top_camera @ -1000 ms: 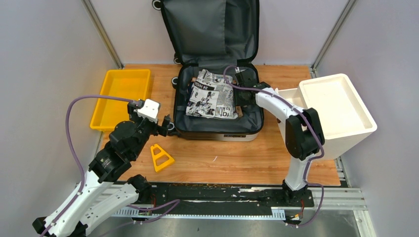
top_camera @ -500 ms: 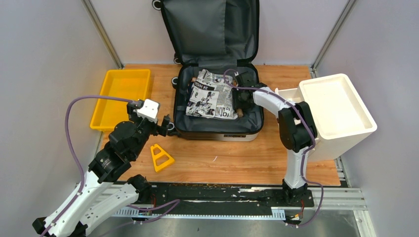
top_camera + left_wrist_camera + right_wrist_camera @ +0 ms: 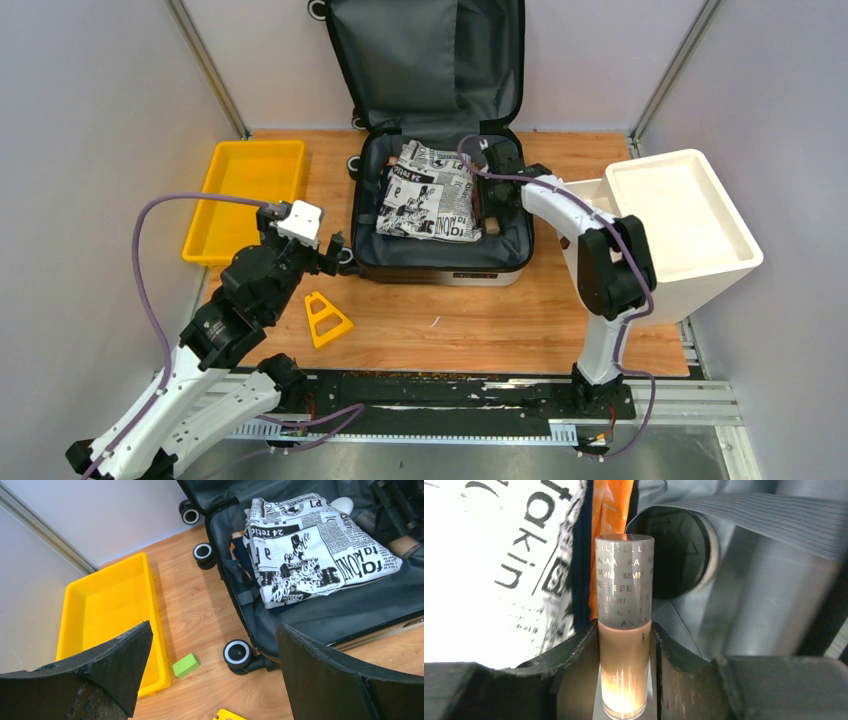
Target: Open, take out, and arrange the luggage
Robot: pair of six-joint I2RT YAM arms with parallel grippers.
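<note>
The luggage (image 3: pixel 440 268) lies open on the wooden table, its lid (image 3: pixel 430 60) leaning on the back wall. A folded newspaper-print cloth (image 3: pixel 430 190) lies in its dark grey lining. My right gripper (image 3: pixel 492 210) is inside the luggage at its right side. It is shut on a cylindrical bottle (image 3: pixel 624 595) of beige liquid with a grey lettered cap. My right gripper (image 3: pixel 624 640) clamps the bottle's lower half. My left gripper (image 3: pixel 343 258) is open and empty beside the luggage's front left wheel (image 3: pixel 237 653). In the left wrist view my left gripper (image 3: pixel 214 630) spans a green block and a luggage wheel.
A yellow tray (image 3: pixel 245 190) sits left of the luggage, with a green block (image 3: pixel 185 665) by its near corner. A yellow triangular piece (image 3: pixel 326 318) lies in front of the left arm. A tall white bin (image 3: pixel 680 220) stands at the right. An orange item (image 3: pixel 606 530) lies beside the cloth.
My right arm swung a little left and back again, its gripper staying at the right side of the luggage. The left arm has not moved.
</note>
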